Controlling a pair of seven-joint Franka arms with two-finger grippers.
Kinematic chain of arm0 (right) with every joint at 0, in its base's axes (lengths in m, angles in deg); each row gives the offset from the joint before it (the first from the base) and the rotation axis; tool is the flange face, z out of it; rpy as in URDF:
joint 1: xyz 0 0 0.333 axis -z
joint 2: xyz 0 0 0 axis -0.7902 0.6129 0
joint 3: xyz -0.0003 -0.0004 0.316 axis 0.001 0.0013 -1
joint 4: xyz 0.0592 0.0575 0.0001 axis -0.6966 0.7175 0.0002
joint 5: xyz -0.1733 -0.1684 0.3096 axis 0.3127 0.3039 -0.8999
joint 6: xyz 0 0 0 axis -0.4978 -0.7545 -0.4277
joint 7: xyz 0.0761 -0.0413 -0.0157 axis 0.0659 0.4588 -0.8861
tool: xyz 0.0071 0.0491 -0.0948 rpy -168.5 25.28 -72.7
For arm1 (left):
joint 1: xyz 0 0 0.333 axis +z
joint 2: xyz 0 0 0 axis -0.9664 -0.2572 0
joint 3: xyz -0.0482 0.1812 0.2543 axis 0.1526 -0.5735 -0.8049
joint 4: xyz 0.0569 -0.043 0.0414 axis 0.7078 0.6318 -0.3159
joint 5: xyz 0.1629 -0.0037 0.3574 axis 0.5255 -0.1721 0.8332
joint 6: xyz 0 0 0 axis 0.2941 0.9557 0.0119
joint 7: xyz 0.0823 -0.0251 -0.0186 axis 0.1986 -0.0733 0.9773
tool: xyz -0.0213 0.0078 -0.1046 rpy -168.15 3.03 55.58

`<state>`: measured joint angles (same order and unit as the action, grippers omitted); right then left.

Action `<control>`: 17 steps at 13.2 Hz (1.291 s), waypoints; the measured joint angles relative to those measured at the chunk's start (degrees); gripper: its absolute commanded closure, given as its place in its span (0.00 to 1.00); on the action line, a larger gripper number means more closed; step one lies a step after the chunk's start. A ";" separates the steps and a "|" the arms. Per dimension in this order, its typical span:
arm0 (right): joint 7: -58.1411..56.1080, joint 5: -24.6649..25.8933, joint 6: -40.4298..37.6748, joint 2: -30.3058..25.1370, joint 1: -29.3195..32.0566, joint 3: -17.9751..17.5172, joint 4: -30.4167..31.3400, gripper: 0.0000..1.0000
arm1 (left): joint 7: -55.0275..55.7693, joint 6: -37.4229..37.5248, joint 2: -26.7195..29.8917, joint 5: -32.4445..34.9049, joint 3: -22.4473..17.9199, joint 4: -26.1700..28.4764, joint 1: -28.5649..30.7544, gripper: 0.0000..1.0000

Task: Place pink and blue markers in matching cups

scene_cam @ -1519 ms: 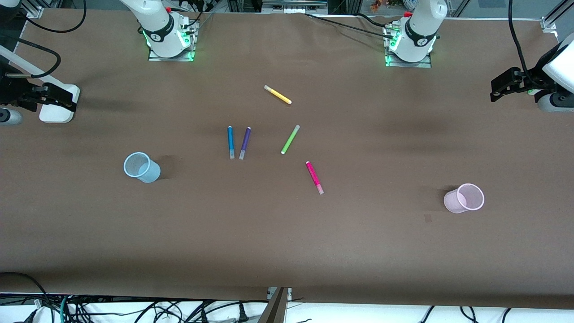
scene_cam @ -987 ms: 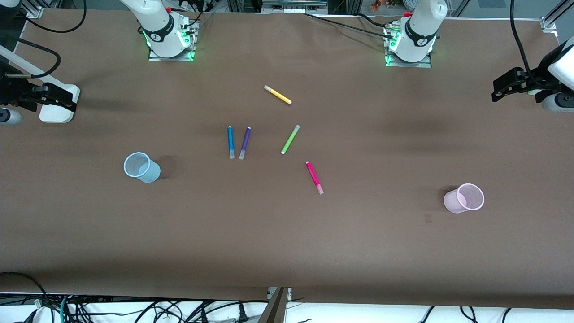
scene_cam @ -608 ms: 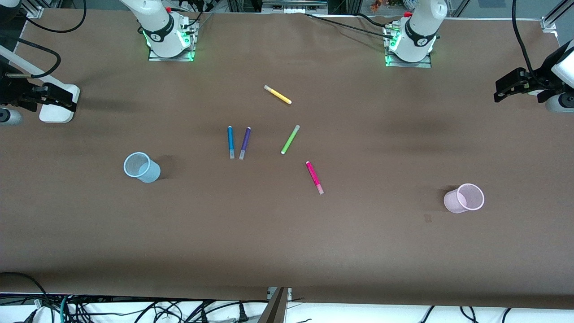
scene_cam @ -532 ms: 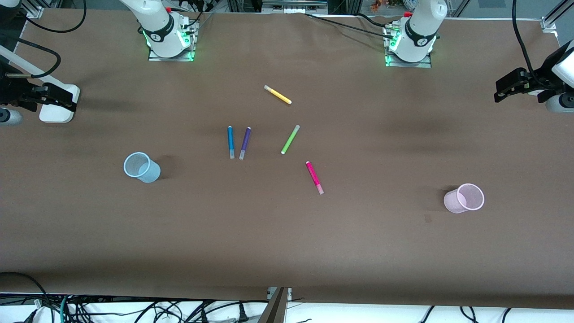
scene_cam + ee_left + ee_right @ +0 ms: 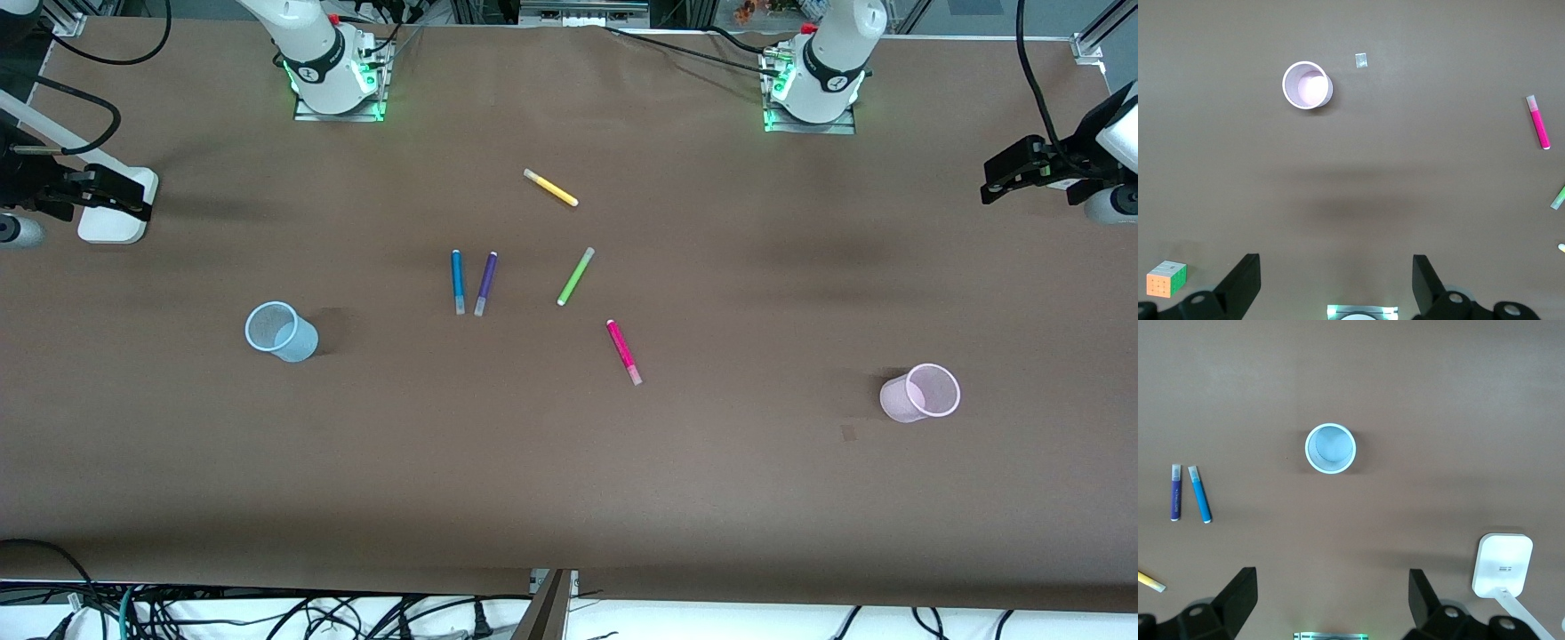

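The blue marker [image 5: 458, 281] lies mid-table beside a purple pen [image 5: 485, 284]; it also shows in the right wrist view [image 5: 1199, 494]. The pink marker [image 5: 623, 351] lies nearer the front camera and also shows in the left wrist view [image 5: 1537, 122]. The pale blue cup [image 5: 281, 332] [image 5: 1330, 448] stands upright toward the right arm's end. The pale pink cup [image 5: 921, 392] [image 5: 1307, 85] stands upright toward the left arm's end. My left gripper [image 5: 989, 178] [image 5: 1336, 280] is open and empty, high over its end of the table. My right gripper [image 5: 138, 197] [image 5: 1331, 593] is open and empty, high over its end.
A green pen [image 5: 575, 276] and a yellow pen [image 5: 550, 188] lie near the markers. A white box [image 5: 111, 222] [image 5: 1501, 564] sits under my right gripper. A colour cube [image 5: 1167, 278] shows in the left wrist view. A small patch [image 5: 848, 433] marks the table beside the pink cup.
My left gripper has drifted slightly outward toward its end of the table. The right arm, markers and cups have not moved.
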<state>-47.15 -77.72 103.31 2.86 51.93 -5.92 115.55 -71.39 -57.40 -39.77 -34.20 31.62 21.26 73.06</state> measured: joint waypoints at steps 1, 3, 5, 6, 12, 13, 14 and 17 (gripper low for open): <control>0.00 0.00 0.00 0.00 0.00 0.00 -0.01 0.00 | 0.00 0.00 -0.48 -0.03 0.06 0.00 -0.01 0.00; 0.00 0.00 0.00 0.00 0.00 0.00 -0.01 0.00 | 0.00 0.00 -1.45 -0.51 0.28 0.00 -0.02 0.00; 0.01 0.00 0.00 0.00 0.00 0.00 -0.01 0.00 | 0.00 0.00 -1.80 -1.95 0.55 0.00 -0.11 0.00; 0.01 0.00 0.00 0.00 0.00 0.00 -0.01 0.00 | 0.00 0.00 -1.81 -2.11 0.75 0.00 -0.22 0.00; 0.03 0.00 0.00 0.00 0.00 0.00 -0.02 0.00 | 8.73 0.00 -1.81 -2.18 5.69 -0.05 -0.41 0.00; 0.03 0.00 0.00 0.00 0.00 0.00 -0.03 0.00 | 11.58 0.00 -1.81 -2.19 7.21 -0.08 -0.49 0.00; 0.03 0.00 0.00 0.00 0.00 0.00 -0.03 0.00 | 14.08 0.00 -1.81 -2.19 8.58 -0.10 -0.63 0.00; 0.04 0.00 0.00 0.00 0.00 0.00 -0.03 0.00 | 22.98 0.00 -2.19 -4.84 10.51 -0.12 -1.80 0.00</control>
<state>-47.11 -77.72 103.31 2.86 51.94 -5.92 115.52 -48.41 -57.41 -41.96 -39.04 42.13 21.14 71.26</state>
